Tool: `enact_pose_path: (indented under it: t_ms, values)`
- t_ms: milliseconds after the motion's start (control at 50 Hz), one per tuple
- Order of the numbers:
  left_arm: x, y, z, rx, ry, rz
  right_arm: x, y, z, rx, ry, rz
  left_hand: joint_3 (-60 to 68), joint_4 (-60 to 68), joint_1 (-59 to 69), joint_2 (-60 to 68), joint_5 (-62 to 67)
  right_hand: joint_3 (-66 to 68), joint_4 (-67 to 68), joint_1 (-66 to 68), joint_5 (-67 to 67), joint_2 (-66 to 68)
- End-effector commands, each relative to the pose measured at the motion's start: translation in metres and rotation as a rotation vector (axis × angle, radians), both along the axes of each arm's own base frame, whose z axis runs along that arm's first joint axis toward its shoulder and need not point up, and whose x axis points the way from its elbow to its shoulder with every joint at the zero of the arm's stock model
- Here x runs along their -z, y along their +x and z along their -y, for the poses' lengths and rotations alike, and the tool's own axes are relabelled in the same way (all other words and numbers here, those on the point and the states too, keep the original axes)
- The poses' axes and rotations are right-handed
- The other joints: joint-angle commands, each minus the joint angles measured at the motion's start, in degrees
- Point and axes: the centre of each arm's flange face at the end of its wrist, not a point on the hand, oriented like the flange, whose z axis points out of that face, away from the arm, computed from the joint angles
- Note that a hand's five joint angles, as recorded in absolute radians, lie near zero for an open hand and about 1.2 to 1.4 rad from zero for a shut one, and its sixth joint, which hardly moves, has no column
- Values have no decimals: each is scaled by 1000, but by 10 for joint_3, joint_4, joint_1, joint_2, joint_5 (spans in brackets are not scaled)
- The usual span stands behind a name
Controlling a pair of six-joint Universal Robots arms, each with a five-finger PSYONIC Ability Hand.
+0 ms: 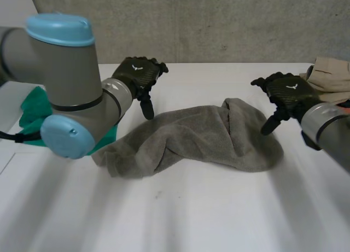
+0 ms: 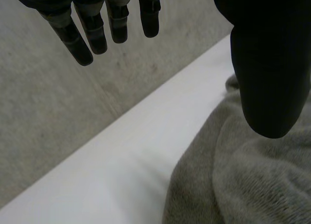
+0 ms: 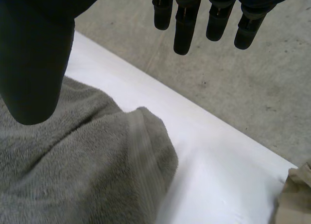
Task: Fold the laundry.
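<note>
A towel (image 1: 191,140) lies mid-frame on the tabletop (image 1: 191,219). Another cloth (image 1: 33,111) sits at the frame's left edge, a folded garment (image 1: 331,77) at the upper right.

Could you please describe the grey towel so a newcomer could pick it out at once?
On the white table, look between the left hand and the right hand. The grey towel lies there in a crumpled heap, the only grey terry piece: the cloth to its left is green, the garment to its right tan.

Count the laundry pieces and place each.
4: grey towel mid-table; green cloth behind the left arm; beige garment beyond the right hand; orange-red piece under that garment. Others may be hidden.
</note>
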Motion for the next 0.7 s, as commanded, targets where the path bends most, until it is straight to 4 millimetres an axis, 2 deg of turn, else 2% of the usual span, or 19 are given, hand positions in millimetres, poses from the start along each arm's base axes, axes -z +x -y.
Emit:
enact_pose_path:
  t_ms: [20,40,80,120,180,220,340,500,540,600,620,640,680,700]
  values:
    - [-7,10,-45,5,56,35,-1,-12,9,-96,31,-213,86,93,93,88,79,-18,-20,-29,-27,-115]
    - [1,12,-58,15,94,60,3,-16,11,-120,25,-296,118,125,125,120,111,24,22,13,15,-73]
    - [10,15,-71,20,134,97,9,-19,15,-143,20,-361,138,145,145,141,131,63,61,52,54,-34]
    - [29,18,-86,26,188,152,19,-24,19,-185,15,-457,177,184,184,179,170,120,118,109,111,23]
    - [49,25,-93,-6,231,204,33,-30,23,-234,11,-526,214,221,221,216,207,219,217,208,210,122]
    - [57,28,-92,-30,238,219,44,-30,24,-270,21,-531,227,234,234,230,220,226,225,215,218,129]
    - [81,35,-69,-107,212,228,81,-27,22,-371,44,-503,182,189,189,185,175,225,223,214,216,128]
    - [107,43,-44,-151,204,302,111,-28,31,-358,-19,-524,49,56,56,52,42,236,235,225,228,139]
    - [111,43,-40,-157,200,318,114,-28,33,-350,-38,-525,42,49,49,45,36,266,265,256,258,170]
    - [118,43,-30,-176,177,346,117,-27,36,-329,-71,-521,41,48,47,43,34,444,443,433,436,347]
    - [121,43,-25,-186,163,362,117,-28,39,-313,-87,-513,52,59,59,55,45,611,610,601,603,515]
    - [123,43,-24,-189,154,373,116,-27,40,-303,-94,-506,76,83,83,78,69,680,678,669,671,583]
    - [124,43,-20,-197,132,393,115,-29,42,-274,-96,-485,213,220,220,216,206,681,679,670,672,584]
    - [125,42,-16,-208,105,411,114,-30,41,-256,-88,-453,412,419,419,415,405,681,679,670,672,584]
